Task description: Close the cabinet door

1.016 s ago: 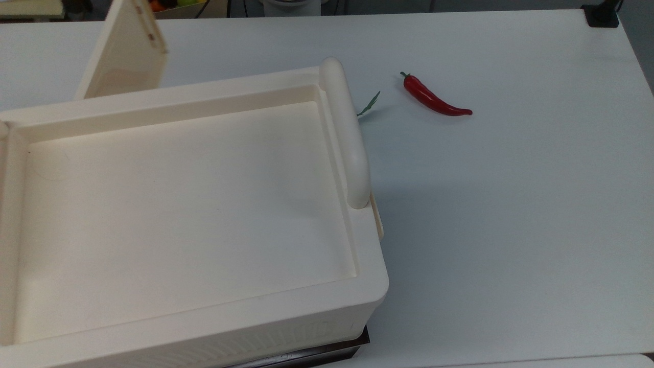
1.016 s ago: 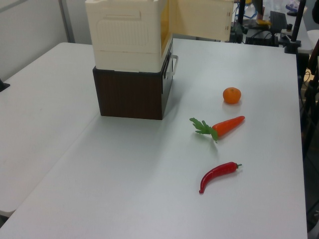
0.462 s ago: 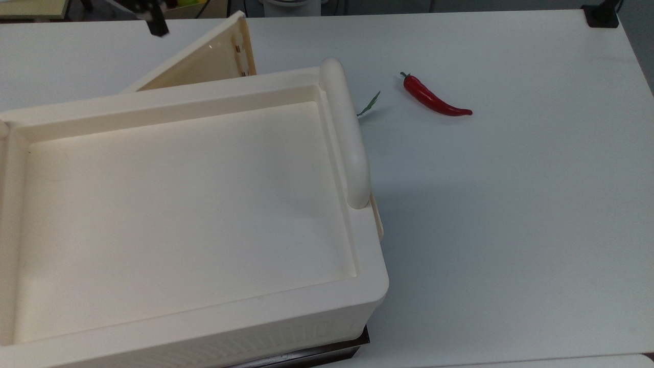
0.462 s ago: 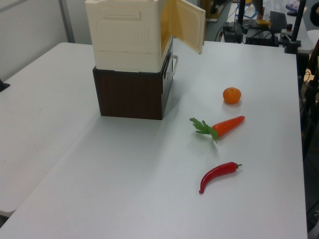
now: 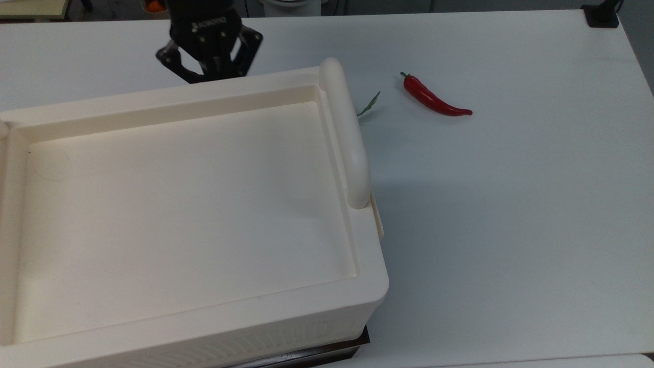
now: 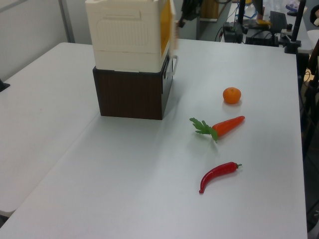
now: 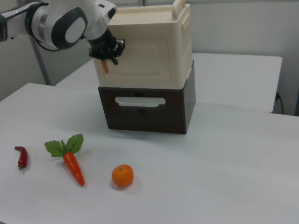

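The cabinet (image 5: pixel 179 204) is a big cream-white box with a recessed top and a thick rounded bar (image 5: pixel 350 138) along the top view's right edge. It stands on a dark brown base (image 7: pixel 145 112). In the right view the cabinet door (image 7: pixel 140 58) is nearly closed, still a little ajar. In the left view the cabinet door (image 6: pixel 172 22) is a thin blurred strip at the front edge of the cabinet (image 6: pixel 124 35). My black gripper (image 5: pixel 214 76) is just beyond the cabinet's far edge in the top view. In the right view my gripper (image 7: pixel 111 56) is at the door's left edge.
A red chili (image 5: pixel 434 99) lies on the white table (image 5: pixel 511 204), right of the cabinet in the top view. In the right view an orange (image 7: pixel 122 176), a carrot (image 7: pixel 73 168) and the chili (image 7: pixel 21 156) lie in front of the cabinet. The base holds a drawer with a white handle (image 7: pixel 140 101).
The door has swung from wide open to nearly closed. My gripper has come into the top view, following the door towards the cabinet.
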